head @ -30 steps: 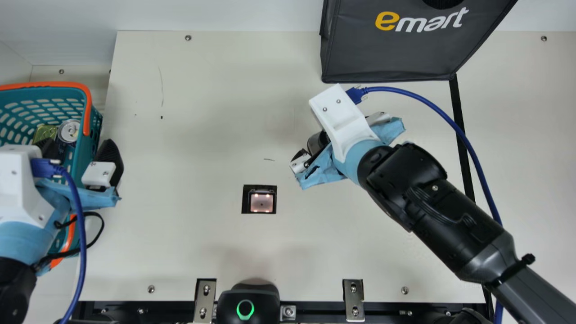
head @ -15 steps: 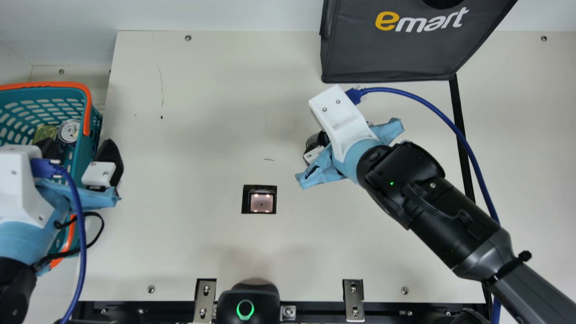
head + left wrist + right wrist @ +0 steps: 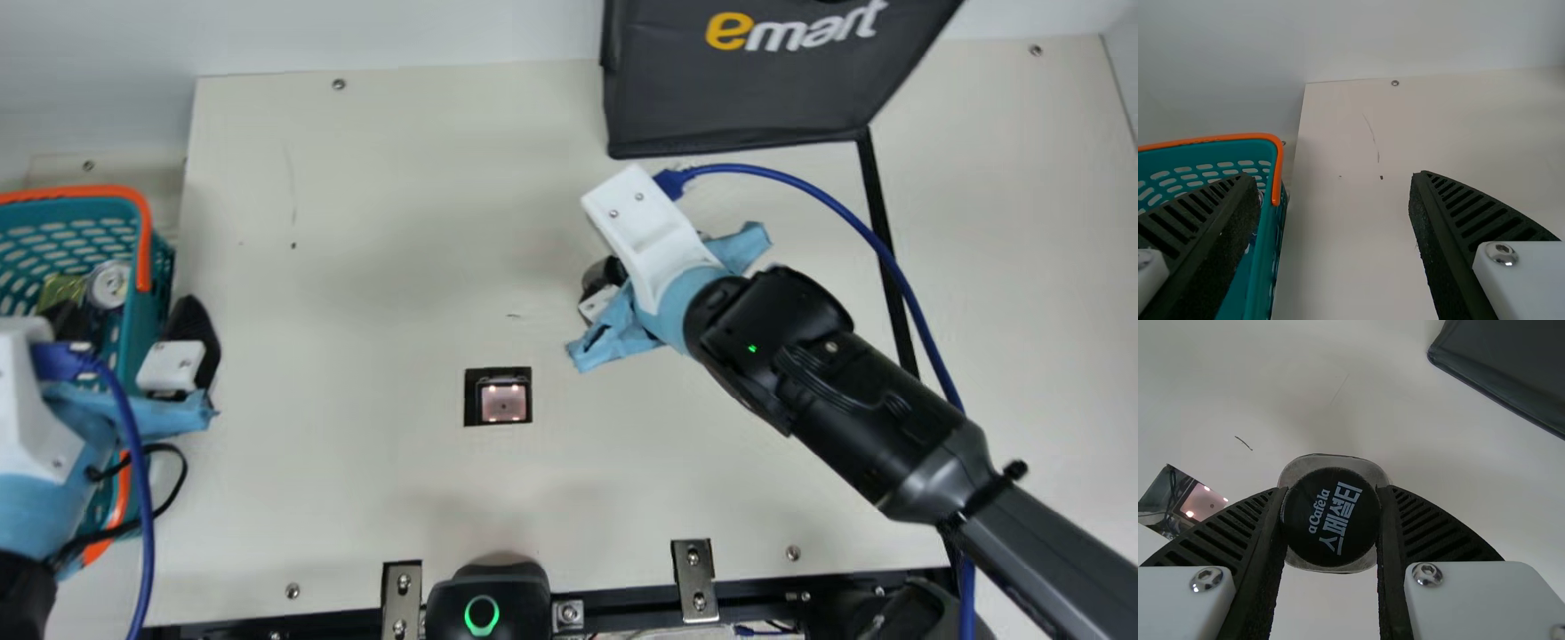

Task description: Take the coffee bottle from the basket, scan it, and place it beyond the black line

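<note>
In the main view my right gripper (image 3: 649, 244) is over the table, left of the black line (image 3: 876, 200), partly covering the dark coffee bottle (image 3: 594, 279). The right wrist view has the bottle's black cap (image 3: 1331, 537) facing the camera, with my right gripper (image 3: 1331, 495) shut on it from both sides. Whether its base touches the table I cannot tell. My left gripper (image 3: 129, 324) stands open at the teal basket (image 3: 133, 347), one finger over the inside and the other outside its wall. In the left wrist view nothing is between the fingers of my left gripper (image 3: 1335, 179).
A scanner window (image 3: 503, 403) is set into the table, with a black device (image 3: 489, 600) at the front edge. A dark bag (image 3: 738, 98) stands at the back, by the black line's far end. A can (image 3: 108, 284) lies in the basket.
The fingers of my right gripper have drawn inward and shut on the bottle. The camera has turned, shifting the whole main view. My left arm has kept still.
</note>
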Controlling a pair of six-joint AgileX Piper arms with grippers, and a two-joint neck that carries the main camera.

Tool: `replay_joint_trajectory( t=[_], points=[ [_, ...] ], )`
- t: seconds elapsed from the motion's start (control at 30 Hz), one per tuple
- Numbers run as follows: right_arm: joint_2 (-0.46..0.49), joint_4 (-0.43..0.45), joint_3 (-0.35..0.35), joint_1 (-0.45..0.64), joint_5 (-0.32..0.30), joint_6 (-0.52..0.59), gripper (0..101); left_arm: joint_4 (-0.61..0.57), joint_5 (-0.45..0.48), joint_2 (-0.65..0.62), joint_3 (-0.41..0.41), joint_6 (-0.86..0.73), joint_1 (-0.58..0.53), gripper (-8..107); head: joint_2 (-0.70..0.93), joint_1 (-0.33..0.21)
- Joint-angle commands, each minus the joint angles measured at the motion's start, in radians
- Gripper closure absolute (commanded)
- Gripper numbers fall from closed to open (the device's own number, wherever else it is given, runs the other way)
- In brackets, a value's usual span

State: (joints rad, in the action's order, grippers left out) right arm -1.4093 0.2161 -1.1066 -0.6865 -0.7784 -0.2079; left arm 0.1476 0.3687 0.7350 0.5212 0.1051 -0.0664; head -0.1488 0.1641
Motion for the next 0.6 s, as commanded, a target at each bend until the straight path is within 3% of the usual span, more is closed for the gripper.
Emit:
replay_joint_trajectory(
  t=[0.0, 0.2, 0.57],
  points=[
    [0.000, -0.006, 0.001, 0.002, -0.008, 0.000, 101, 0.000, 0.000, 0.000, 0.000, 0.000, 0.000, 9, -0.089, -0.026],
    [0.000, -0.006, 0.003, 0.009, -0.008, 0.000, 101, 0.000, 0.000, 0.000, 0.000, 0.000, 0.000, 9, -0.228, -0.026],
    [0.000, -0.011, -0.032, 0.043, -0.027, 0.019, 101, 0.000, 0.000, 0.000, 0.000, 0.000, 0.000, 9, -0.228, -0.026]
  ],
)
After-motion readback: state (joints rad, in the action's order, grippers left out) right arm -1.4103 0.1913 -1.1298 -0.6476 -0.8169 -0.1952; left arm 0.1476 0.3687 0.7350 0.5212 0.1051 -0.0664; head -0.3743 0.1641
